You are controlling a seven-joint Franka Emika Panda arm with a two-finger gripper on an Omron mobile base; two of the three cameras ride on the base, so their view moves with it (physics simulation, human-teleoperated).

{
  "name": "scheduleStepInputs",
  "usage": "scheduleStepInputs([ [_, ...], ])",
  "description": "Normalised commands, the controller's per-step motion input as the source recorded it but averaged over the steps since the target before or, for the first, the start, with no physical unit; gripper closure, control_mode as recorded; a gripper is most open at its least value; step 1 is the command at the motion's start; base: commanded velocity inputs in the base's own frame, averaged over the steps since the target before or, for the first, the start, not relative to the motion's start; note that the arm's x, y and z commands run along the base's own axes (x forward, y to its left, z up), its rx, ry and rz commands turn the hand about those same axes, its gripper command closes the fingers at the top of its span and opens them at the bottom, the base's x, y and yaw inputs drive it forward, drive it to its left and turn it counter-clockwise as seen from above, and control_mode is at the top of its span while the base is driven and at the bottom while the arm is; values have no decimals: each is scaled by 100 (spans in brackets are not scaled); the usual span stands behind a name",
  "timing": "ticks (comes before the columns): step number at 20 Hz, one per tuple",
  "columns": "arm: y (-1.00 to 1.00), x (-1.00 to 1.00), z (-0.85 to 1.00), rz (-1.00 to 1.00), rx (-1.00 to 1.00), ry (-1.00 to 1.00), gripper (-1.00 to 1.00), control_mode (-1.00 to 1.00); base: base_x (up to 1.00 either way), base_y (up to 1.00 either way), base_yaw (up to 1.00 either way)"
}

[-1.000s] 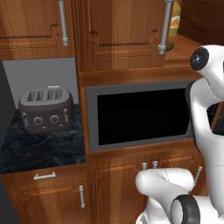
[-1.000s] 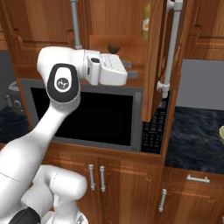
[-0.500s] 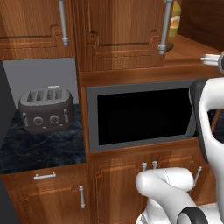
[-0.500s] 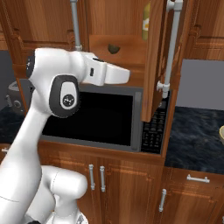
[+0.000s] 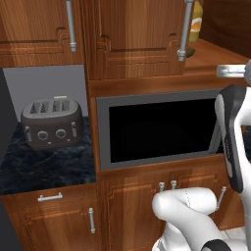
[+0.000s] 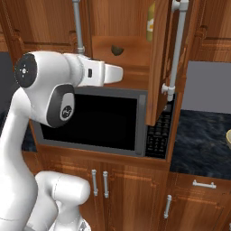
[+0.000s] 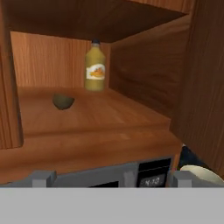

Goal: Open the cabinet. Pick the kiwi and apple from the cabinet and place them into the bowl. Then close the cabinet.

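The cabinet (image 6: 159,67) has its right door swung open and its left door (image 5: 137,39) shut. On its shelf (image 7: 100,120) the kiwi (image 7: 63,101) lies left of centre, also seen as a dark oval kiwi (image 6: 117,49) from the right base. My gripper (image 7: 111,178) is open and empty, level with the shelf's front edge and well short of the kiwi. From the right base view the gripper (image 6: 118,73) points right, just below the shelf opening. The bowl (image 7: 199,173) peeks in low on the right, and its rim (image 6: 228,137) shows on the counter. The apple is out of view.
A tall yellow bottle (image 7: 95,65) stands at the back of the shelf, right of the kiwi. The open door (image 7: 205,78) rises close on the right. A microwave (image 5: 157,127) sits under the cabinet, and a toaster (image 5: 51,122) on the dark counter to its left.
The arm has swung its elbow to the left in the right base view and turned the hand toward the open cabinet. The fingers stay open, and the kiwi and door have not moved.
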Motion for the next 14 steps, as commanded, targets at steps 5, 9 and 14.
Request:
scheduleStepInputs([
  [5, 35, 0, 23, 12, 0, 0, -100, -100, 0, 0, 0],
  [9, 17, 0, 34, 8, 2, 0, -100, -100, 0, 0, 0],
  [14, 22, 0, 25, 5, 1, 0, -100, -100, 0, 0, 0],
])
